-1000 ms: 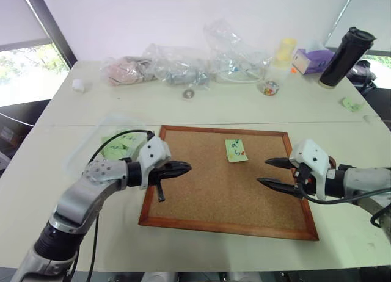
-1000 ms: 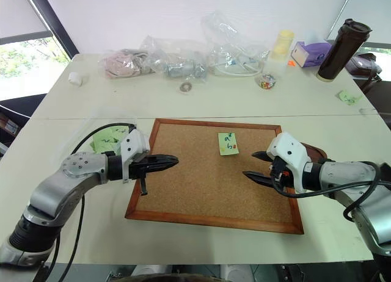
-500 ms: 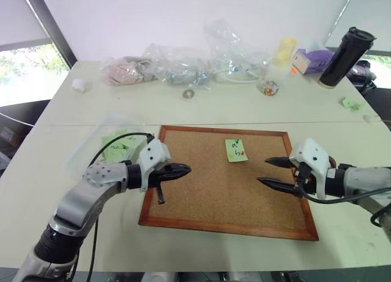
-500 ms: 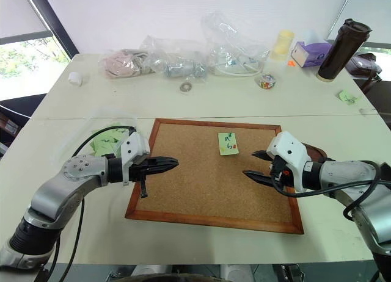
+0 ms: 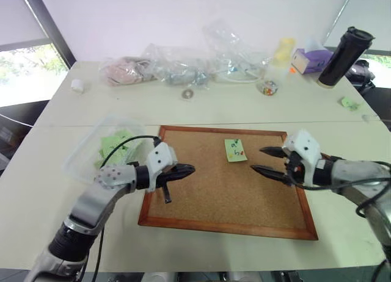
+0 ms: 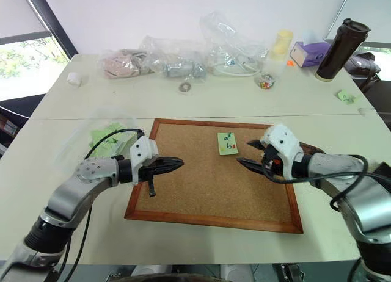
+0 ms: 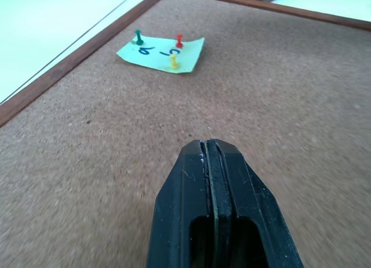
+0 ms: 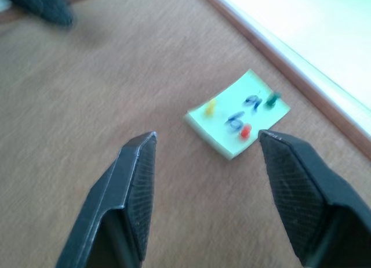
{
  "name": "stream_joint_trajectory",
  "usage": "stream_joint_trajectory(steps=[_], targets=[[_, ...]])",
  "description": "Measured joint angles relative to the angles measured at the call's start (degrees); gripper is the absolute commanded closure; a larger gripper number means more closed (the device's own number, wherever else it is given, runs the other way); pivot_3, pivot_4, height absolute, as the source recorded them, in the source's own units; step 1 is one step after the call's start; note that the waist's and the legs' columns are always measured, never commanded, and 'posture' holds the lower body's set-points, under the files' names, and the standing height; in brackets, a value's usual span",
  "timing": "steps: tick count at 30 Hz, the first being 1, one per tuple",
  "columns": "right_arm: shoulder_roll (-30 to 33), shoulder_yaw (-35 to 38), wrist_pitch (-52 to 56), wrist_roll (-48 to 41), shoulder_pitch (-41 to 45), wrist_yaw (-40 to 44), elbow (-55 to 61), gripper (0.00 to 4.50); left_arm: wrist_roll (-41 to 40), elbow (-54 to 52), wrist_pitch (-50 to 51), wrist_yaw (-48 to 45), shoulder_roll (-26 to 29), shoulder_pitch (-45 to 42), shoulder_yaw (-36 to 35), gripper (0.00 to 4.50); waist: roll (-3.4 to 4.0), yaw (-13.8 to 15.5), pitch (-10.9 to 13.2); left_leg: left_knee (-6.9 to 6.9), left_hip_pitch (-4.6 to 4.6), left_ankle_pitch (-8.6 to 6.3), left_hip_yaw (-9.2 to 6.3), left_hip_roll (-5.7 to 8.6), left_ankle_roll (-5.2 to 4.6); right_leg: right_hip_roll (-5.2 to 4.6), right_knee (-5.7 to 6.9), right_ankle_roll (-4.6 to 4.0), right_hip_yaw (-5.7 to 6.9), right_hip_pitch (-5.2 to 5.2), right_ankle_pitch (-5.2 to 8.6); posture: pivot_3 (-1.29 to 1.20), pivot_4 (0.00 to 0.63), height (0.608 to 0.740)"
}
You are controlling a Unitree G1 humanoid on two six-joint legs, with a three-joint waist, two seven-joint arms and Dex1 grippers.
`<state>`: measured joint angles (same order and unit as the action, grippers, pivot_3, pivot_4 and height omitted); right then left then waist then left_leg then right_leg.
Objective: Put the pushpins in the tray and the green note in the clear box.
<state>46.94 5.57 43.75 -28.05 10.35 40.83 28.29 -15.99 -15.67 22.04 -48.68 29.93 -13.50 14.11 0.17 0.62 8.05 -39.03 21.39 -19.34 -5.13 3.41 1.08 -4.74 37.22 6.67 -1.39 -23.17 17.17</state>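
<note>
The green note lies on the far part of a cork board, pinned by three pushpins: green, red and yellow. My right gripper hovers open just right of the note, its jaws facing it with nothing between them. Over the board's left part, my left gripper is shut and empty, pointing toward the note. The clear box sits left of the board with green papers inside. The tray is mostly hidden behind my right gripper.
Crinkled clear bags line the table's far side, with a metal ring and a small jar in front of them. A black bottle, a purple box and a green scrap are at the far right.
My right gripper has moved left and forward, closer to the note, still open. My left gripper has dropped slightly toward the board and stays shut.
</note>
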Motion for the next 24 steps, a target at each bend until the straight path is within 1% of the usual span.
stream_joint_trajectory(steps=[4, 10, 16, 24], targets=[[-4.9, -5.0, 2.5, 3.6, 7.4, -5.3, -6.7, 1.65, 3.1, 7.0, -5.9, 0.7, -3.6, 1.5, 2.5, 4.5, 0.0, 0.0, 0.0, 0.02, 0.03, 0.01, 0.0, 0.0, 0.01, 0.01, 0.04, 0.0, 0.02, -0.09, 0.0, 0.0, 0.15, 0.74], [-11.8, -10.9, 2.0, 9.0, 15.7, -9.2, -17.0, 1.65, 5.6, 11.0, -14.0, 0.4, -4.4, 1.7, 3.3, 4.5, 0.02, 0.1, 0.0, -0.03, 0.0, 0.02, -0.01, 0.06, 0.03, -0.06, 0.03, 0.0, 0.05, -0.02, 0.0, 0.0, 0.15, 0.74], [-14.4, -13.5, -0.6, 13.2, 17.2, -9.8, -23.8, 1.65, 5.9, 11.8, -15.0, 0.5, -4.4, 2.0, 3.1, 4.5, 0.09, 0.0, -0.1, -0.02, -0.02, 0.03, -0.03, 0.06, 0.05, -0.04, 0.09, 0.0, 0.08, -0.02, 0.0, 0.0, 0.15, 0.74], [-15.2, -13.8, -3.6, 15.6, 17.3, -8.9, -27.2, 1.65, 6.0, 11.8, -14.9, 0.5, -4.4, 2.1, 3.0, 4.5, 0.1, -0.1, -0.1, -0.03, -0.03, 0.03, -0.02, 0.06, 0.05, -0.03, 0.12, 0.0, 0.08, -0.03, 0.0, 0.0, 0.15, 0.74]])
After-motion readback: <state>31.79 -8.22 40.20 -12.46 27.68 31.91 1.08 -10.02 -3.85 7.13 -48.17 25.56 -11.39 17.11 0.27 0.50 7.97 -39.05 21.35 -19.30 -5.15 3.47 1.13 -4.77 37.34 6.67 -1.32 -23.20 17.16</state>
